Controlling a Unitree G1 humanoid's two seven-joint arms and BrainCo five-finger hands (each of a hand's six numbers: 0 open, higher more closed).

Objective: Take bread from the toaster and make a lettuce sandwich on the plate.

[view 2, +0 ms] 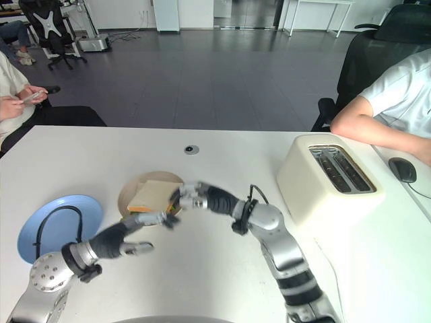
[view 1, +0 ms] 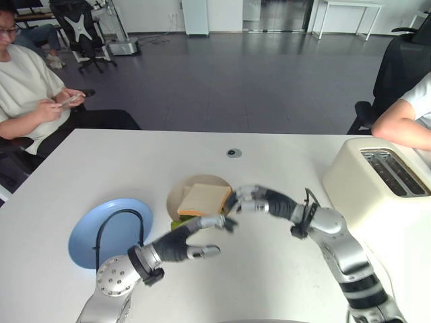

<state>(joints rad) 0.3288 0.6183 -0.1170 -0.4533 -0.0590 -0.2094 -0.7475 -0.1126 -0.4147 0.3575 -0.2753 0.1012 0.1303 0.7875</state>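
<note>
Bread (view 1: pixel 204 198) on lettuce (view 1: pixel 176 223) (tan plate (view 1: pixel 176 194)), L robot hand (view 1: pixel 178 244) wide, R robot hand (view 1: pixel 250 199) at edge, grip unclear

On your table (view 1: pixel 269 175), the centre plate (view 1: pixel 176 195) carries the bread (view 1: pixel 202 200), which lies over the lettuce (view 1: pixel 176 222) at the plate's near edge. The left plate (view 1: pixel 84 232) sits just beside it, to the left and a little nearer to you. The toaster (view 1: pixel 357 188) stands well off to the right with the mouse (view 2: pixel 403 169) to its right, and a grommet (view 1: pixel 234 153) sits behind the centre plate. Your left hand (view 1: pixel 185 241) is just in front of the centre plate, and your right hand (view 1: pixel 252 200) is at the bread's right edge, between bread and toaster.
</note>
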